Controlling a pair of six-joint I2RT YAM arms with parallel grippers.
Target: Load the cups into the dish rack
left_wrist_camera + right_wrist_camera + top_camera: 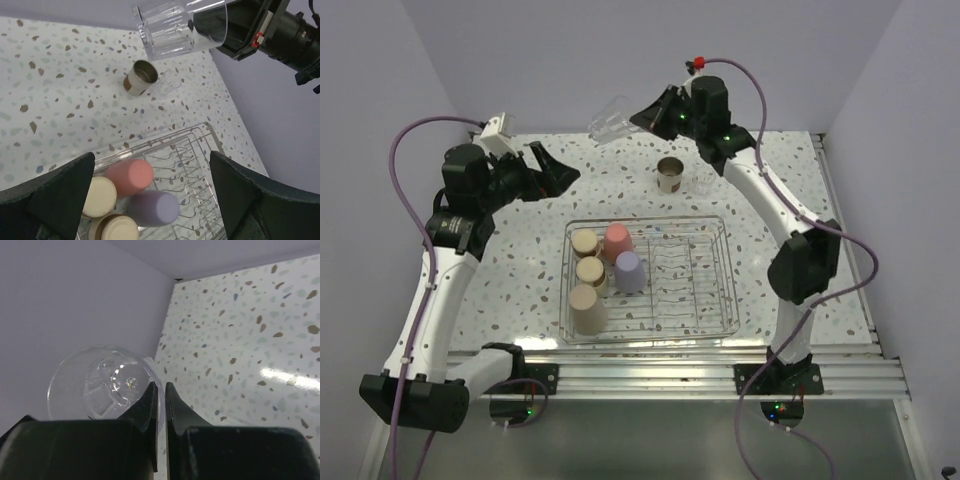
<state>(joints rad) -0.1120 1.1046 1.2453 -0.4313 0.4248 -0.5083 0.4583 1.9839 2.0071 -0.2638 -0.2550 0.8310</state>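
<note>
Nearest us, the dish rack (728, 300) holds five cups in its left part: the tall tan cup (585, 310) at the near end, two short brown cups (590, 270) behind it, and the lavender cup (629, 271) and red-pink cup (617, 240) just beside them. Farther on, the left gripper (558, 166) hangs spread wide, holding nothing. Beyond the rack we see a third brown cup (670, 175) standing on the table (520, 270), a clear cup (703, 183) just beside it. Farthest, the right gripper (642, 117) pinches the rim of a second clear cup (609, 119), held sideways in the air.
</note>
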